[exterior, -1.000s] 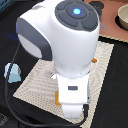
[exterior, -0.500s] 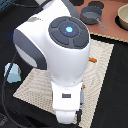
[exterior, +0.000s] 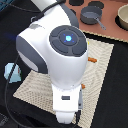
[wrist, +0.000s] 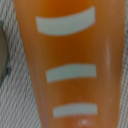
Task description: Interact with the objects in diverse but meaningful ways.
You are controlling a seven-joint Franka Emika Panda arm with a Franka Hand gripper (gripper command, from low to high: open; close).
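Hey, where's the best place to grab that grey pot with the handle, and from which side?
Probably take the grey pot by its handle, from above, jaws across it: the handle is thin and juts clear of the round body.

grey pot (exterior: 92, 15) well apart, orange object on mat (exterior: 102, 60)

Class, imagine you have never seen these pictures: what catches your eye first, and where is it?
The big white robot arm with a glowing blue light fills the middle of the exterior view, hiding most of the woven mat. In the wrist view, an orange object with three pale stripes fills nearly the whole picture. A grey pot sits beyond the mat.
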